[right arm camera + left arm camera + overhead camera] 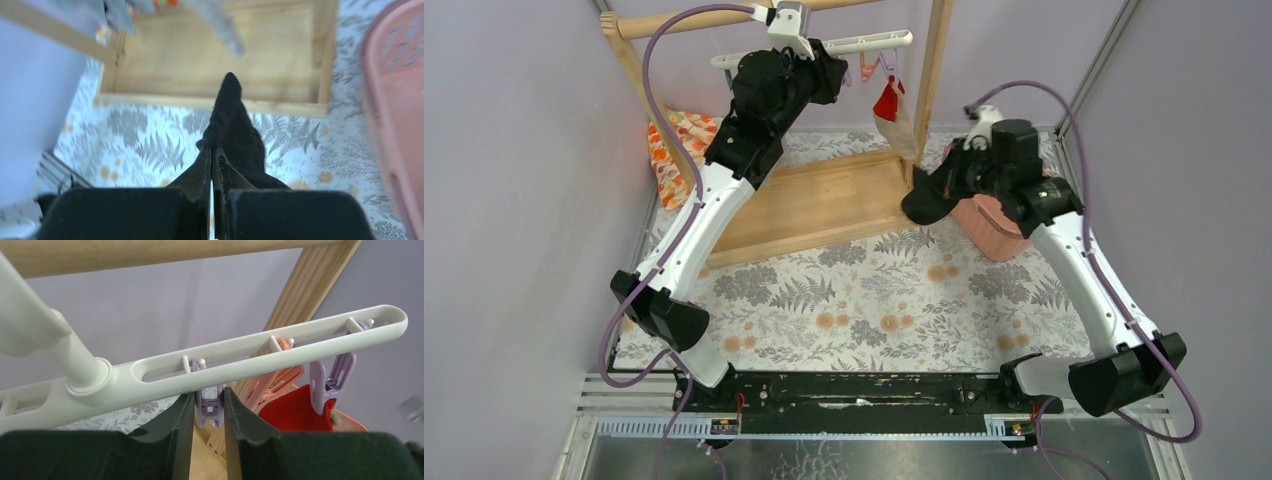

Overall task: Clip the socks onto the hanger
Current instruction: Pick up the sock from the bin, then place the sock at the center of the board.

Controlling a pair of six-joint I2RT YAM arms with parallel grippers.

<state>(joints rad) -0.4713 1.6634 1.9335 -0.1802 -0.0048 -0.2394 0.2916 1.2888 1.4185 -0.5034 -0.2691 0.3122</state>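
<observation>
The white hanger [864, 42] hangs from the wooden rail, with its bar [250, 355] crossing the left wrist view. My left gripper [209, 402] is shut on a purple clip [209, 410] under that bar, both pads pressing its sides. A second purple clip [327, 382] near the bar's end pinches the red end [295, 412] of the beige sock [896, 118], which dangles below it. My right gripper [212, 150] is shut on the black sock [235, 120], held above the table beside the basket. From above, this sock [921, 205] droops from the fingertips.
A wooden rail frame with a flat base [814, 205] stands at the back. A pink basket [994, 228] sits under the right arm. An orange flowered cloth [674, 150] lies at back left. An orange clip [275, 385] hangs between the purple ones.
</observation>
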